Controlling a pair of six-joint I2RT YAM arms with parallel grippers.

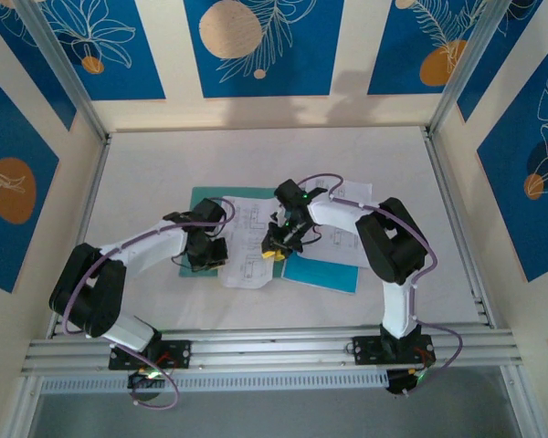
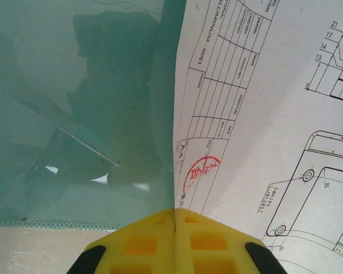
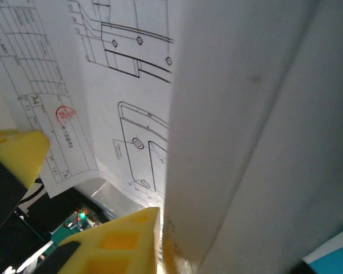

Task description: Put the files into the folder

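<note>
The green folder [image 1: 327, 272] lies flat in the middle of the worktop [image 1: 256, 155]. White papers [image 1: 248, 224] are spread on top of the folder. The left jaws are pressed together over the folder's left part, at a paper's edge. The right jaws stand a little apart over the folder's right part, with a lifted sheet right beside them.

A pale grey-white tabletop [image 1: 256, 155] sits inside a booth of cream walls [image 1: 347, 108]. The walls carry bright blue panels [image 1: 265, 46] printed with white leaf outlines and orange and tan discs. Silvery metal posts [image 1: 64, 68] rise at the rear corners, and ribbed aluminium rails [image 1: 274, 345] run along the near edge. The light is even, with a soft shadow on the rear wall.
</note>
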